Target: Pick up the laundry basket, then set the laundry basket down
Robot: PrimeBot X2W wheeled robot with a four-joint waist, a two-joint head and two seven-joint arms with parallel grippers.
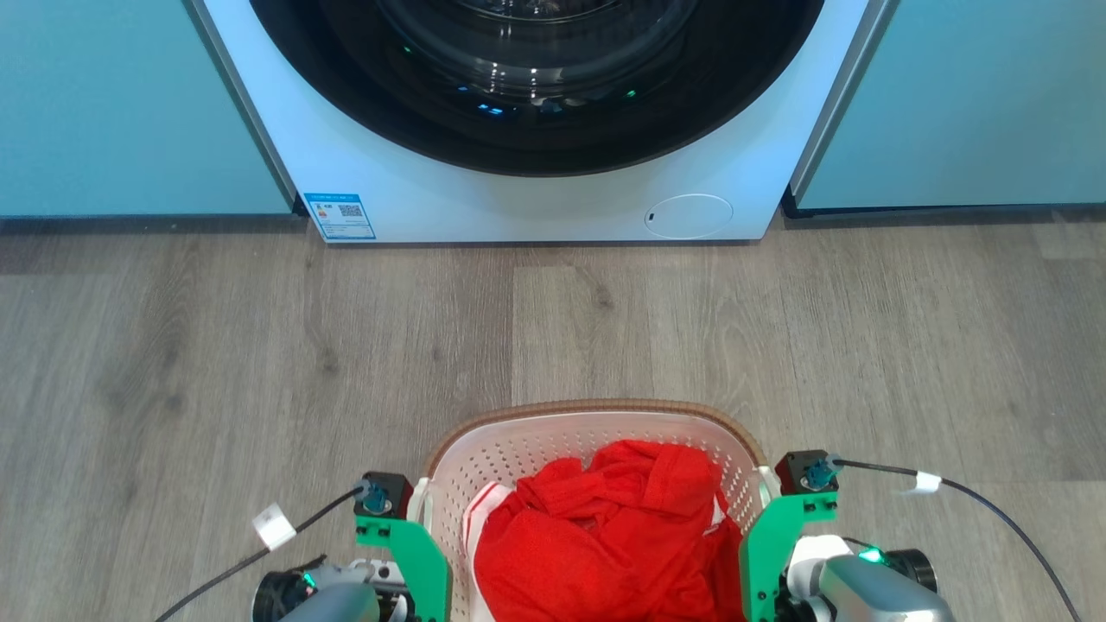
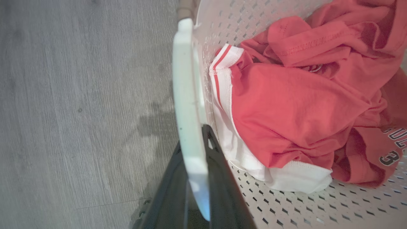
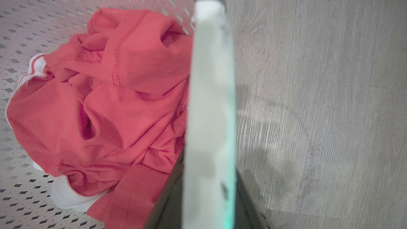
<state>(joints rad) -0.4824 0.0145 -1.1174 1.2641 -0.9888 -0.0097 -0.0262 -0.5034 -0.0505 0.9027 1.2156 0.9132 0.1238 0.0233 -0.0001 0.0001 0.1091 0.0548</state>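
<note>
— What are the hands doing?
— The left gripper [image 2: 192,140] pinches the laundry basket [image 1: 596,406] by its left handle [image 2: 187,79]. The right gripper [image 3: 208,171] pinches the right handle [image 3: 210,95].
— Where is the basket?
— At 6 o'clock, with the washing machine [image 1: 536,207] at 12. The red clothes [image 2: 292,108] inside show a "3". The blue sticker [image 1: 340,216] is too small to read.

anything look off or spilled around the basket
Nothing stands out. The laundry basket looks level, with the left gripper and the right gripper each clamped on one side of it. The red and white clothes lie bunched inside, and none have spilled onto the wood floor.
</note>
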